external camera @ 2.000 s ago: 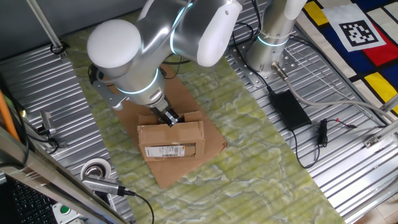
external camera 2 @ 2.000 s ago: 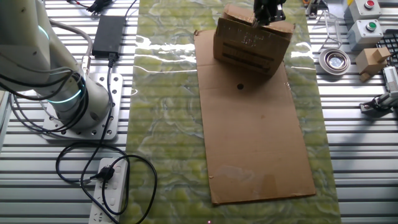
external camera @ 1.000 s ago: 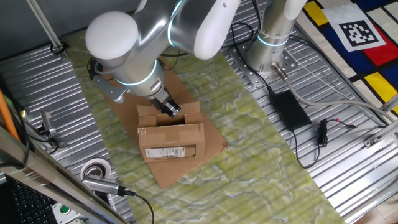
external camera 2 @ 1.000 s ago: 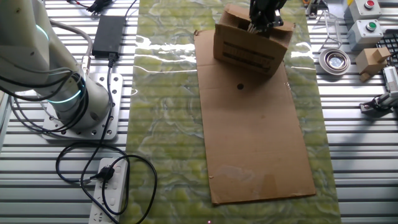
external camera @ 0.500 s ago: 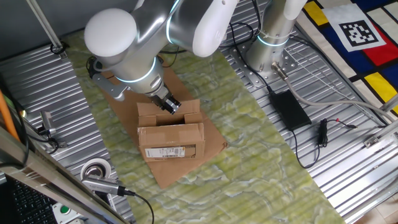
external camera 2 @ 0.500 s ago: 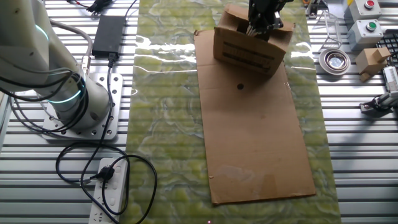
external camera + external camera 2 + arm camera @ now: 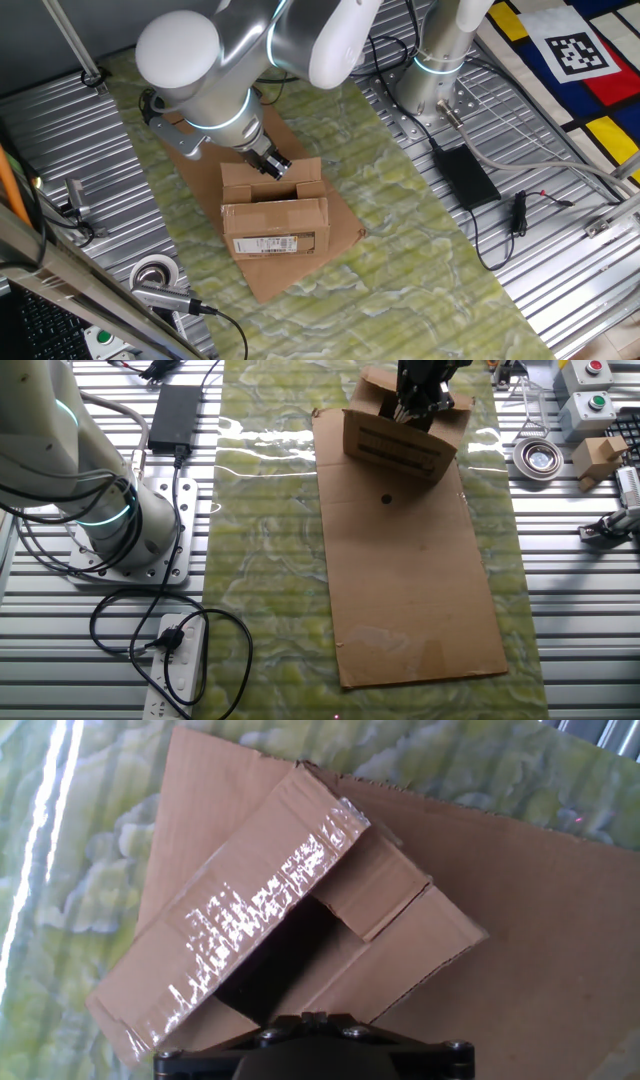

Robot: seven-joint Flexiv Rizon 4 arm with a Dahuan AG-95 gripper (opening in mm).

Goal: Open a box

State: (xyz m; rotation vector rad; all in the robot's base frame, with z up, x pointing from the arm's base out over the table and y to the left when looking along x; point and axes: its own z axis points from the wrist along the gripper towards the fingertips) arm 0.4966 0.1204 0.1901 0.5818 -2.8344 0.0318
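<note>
End effector point(image 7: 274, 166) sits at the box point(image 7: 274, 225) top opening, and my fingers are closed. Box rests on the flat cardboard sheet point(image 7: 415, 590) over the green mat point(image 7: 420, 250) on the surface; label side faces 6 o'clock in one fixed view. Taped flap point(image 7: 240, 920) still lies flat, the flap opposite is raised, a dark gap shows between them, and the inner flaps point(image 7: 385, 920) look partly spread. Step, as I judge it: fold flaps outward. Do it by pushing low near the hinge crease, sweeping slowly so the light box doesn't slide or tip. Box lies directly beneath me, its opening toward 12 o'clock of my housing in the hand view.
</note>
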